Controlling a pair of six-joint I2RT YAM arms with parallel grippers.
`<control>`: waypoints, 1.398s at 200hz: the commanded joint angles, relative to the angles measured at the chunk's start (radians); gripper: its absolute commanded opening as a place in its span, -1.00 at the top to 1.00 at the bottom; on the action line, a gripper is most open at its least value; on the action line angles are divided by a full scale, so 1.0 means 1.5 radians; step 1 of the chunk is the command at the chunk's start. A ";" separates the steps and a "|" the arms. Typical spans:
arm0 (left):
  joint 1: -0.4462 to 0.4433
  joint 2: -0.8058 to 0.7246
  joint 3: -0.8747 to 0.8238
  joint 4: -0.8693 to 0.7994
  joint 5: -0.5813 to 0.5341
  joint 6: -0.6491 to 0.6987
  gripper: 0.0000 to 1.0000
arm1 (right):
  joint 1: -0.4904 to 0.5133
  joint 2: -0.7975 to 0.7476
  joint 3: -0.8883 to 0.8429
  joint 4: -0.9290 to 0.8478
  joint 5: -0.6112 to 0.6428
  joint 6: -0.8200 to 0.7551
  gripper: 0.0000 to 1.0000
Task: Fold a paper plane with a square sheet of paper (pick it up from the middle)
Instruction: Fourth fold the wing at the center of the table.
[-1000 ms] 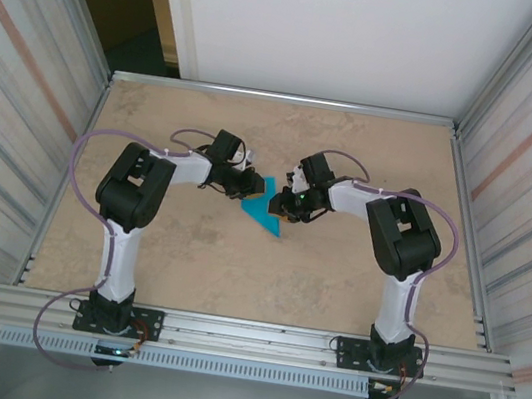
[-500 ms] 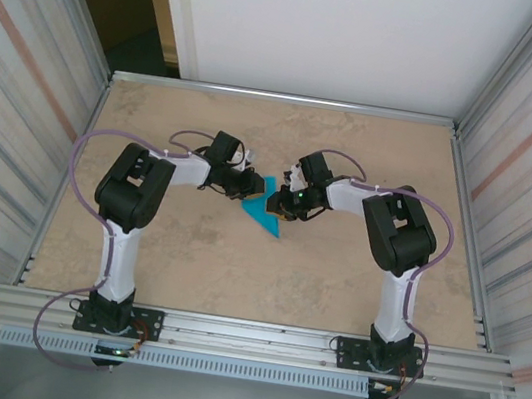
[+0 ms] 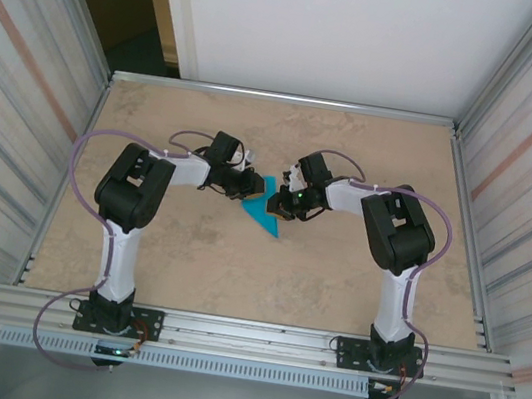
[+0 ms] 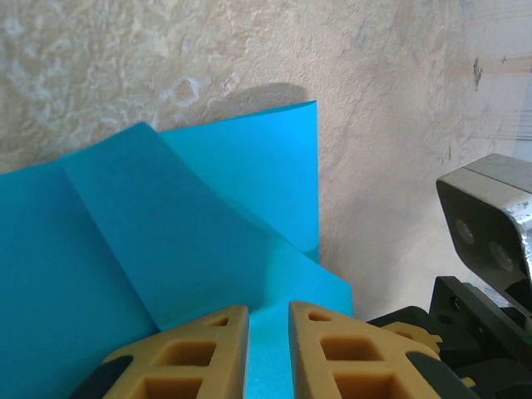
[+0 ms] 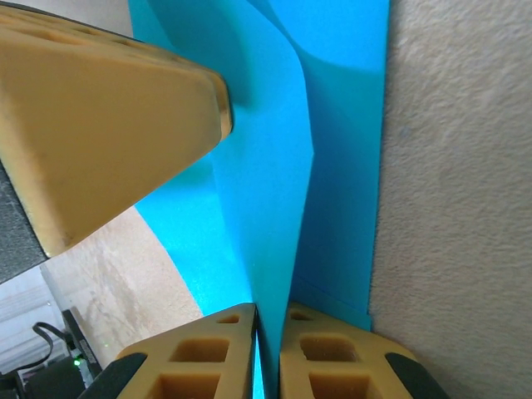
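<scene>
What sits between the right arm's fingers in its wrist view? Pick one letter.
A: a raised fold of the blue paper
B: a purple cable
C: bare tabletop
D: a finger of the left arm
A: in the right wrist view the right fingers stand almost together, and a raised fold of the blue paper runs down into the thin gap between them.

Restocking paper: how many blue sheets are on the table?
1. The blue sheet, partly folded, lies on the table between the left claw and the right claw, which pinches a raised flap. Another underneath it would be hidden.
</scene>
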 commanded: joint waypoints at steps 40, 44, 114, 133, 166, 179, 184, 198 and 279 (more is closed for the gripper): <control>-0.003 -0.001 0.032 -0.092 -0.021 0.032 0.57 | -0.018 0.018 -0.016 0.007 -0.040 -0.002 0.82; -0.003 -0.001 0.034 -0.093 -0.020 0.033 0.57 | -0.019 0.019 -0.016 0.007 -0.042 -0.002 0.81; -0.003 0.010 0.032 -0.095 -0.022 0.032 0.57 | -0.034 0.005 -0.033 0.014 -0.059 -0.003 0.74; -0.002 0.012 0.033 -0.095 -0.023 0.034 0.57 | -0.038 -0.008 -0.040 0.016 -0.067 -0.004 0.72; -0.003 0.012 0.035 -0.097 -0.022 0.035 0.57 | -0.040 -0.034 -0.056 0.017 -0.070 -0.007 0.66; -0.003 0.012 0.035 -0.097 -0.022 0.035 0.57 | -0.041 -0.035 -0.058 0.016 -0.071 -0.007 0.65; -0.002 0.012 0.035 -0.097 -0.022 0.034 0.58 | -0.041 -0.034 -0.059 0.017 -0.070 -0.007 0.65; -0.002 0.012 0.034 -0.096 -0.022 0.034 0.57 | -0.042 -0.028 -0.058 0.016 -0.069 -0.007 0.67; -0.002 0.012 0.050 -0.098 -0.014 0.038 0.57 | -0.048 0.006 -0.056 0.015 -0.067 -0.001 0.83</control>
